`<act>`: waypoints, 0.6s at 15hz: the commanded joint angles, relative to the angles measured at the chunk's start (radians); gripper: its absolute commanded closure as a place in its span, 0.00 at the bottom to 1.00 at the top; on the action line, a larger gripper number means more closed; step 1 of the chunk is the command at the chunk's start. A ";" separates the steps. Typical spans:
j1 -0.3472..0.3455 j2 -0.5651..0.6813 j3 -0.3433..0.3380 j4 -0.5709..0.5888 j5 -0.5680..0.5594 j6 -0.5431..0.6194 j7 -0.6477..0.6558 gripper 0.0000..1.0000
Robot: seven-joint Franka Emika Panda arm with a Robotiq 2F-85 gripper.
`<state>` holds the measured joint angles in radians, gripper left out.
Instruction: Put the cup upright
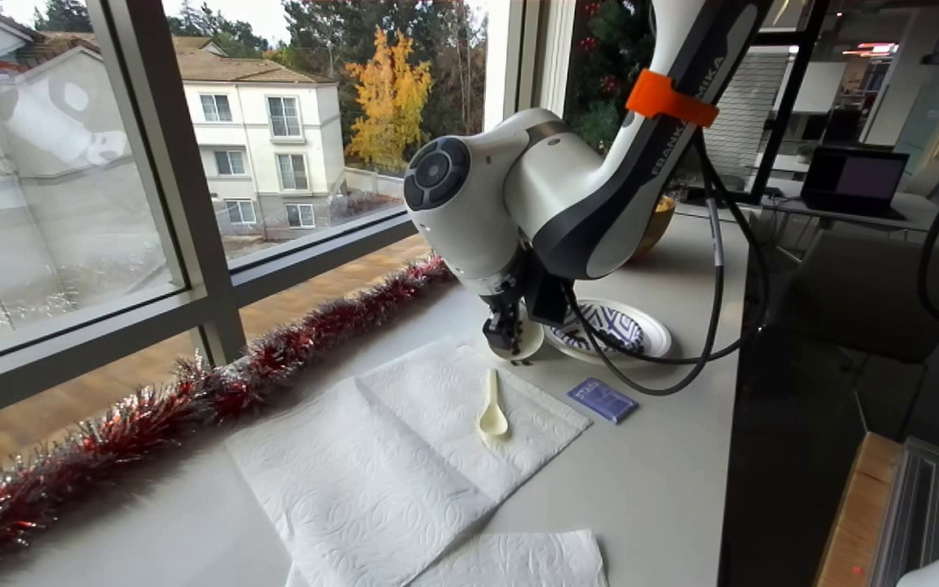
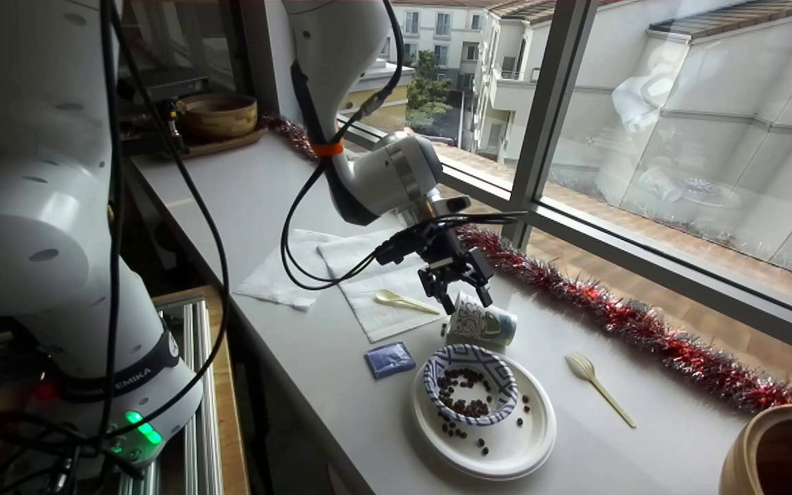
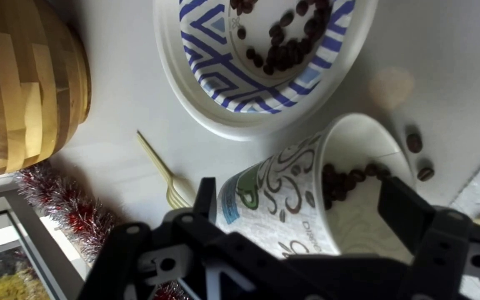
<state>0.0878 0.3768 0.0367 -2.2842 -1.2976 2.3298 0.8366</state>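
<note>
The cup is a whitish paper cup with a printed pattern, lying on its side in the wrist view (image 3: 277, 208) and in an exterior view (image 2: 489, 324). Dark beans lie inside it, and its mouth faces the napkin side. In an exterior view (image 1: 528, 346) it is partly hidden by the gripper. My gripper (image 3: 298, 189) is open in the wrist view, one finger near the cup's base and the other in front of its mouth. In both exterior views the gripper (image 1: 509, 330) (image 2: 467, 306) points down at the cup. I cannot tell whether the fingers touch it.
A blue-white bowl (image 2: 430, 371) with beans sits on a white plate (image 2: 540, 440) close beside the cup. A fork (image 2: 602, 392), a spoon (image 1: 493, 412), napkins (image 1: 388, 456), a blue packet (image 1: 602, 400), a wooden bowl (image 3: 31, 91) and tinsel (image 1: 274, 359) along the window are around.
</note>
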 commanded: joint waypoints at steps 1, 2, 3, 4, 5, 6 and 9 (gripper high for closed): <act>0.015 0.058 -0.011 0.039 -0.117 -0.013 0.117 0.00; 0.014 0.063 -0.008 0.042 -0.140 -0.017 0.139 0.01; 0.011 0.064 -0.004 0.041 -0.152 -0.018 0.153 0.01; 0.010 0.063 -0.001 0.040 -0.166 -0.022 0.166 0.03; 0.008 0.062 0.002 0.037 -0.170 -0.025 0.169 0.14; 0.008 0.055 0.005 0.030 -0.178 -0.027 0.174 0.28; 0.007 0.035 0.014 0.016 -0.173 -0.042 0.176 0.47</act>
<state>0.0890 0.4294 0.0416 -2.2571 -1.4391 2.3155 0.9745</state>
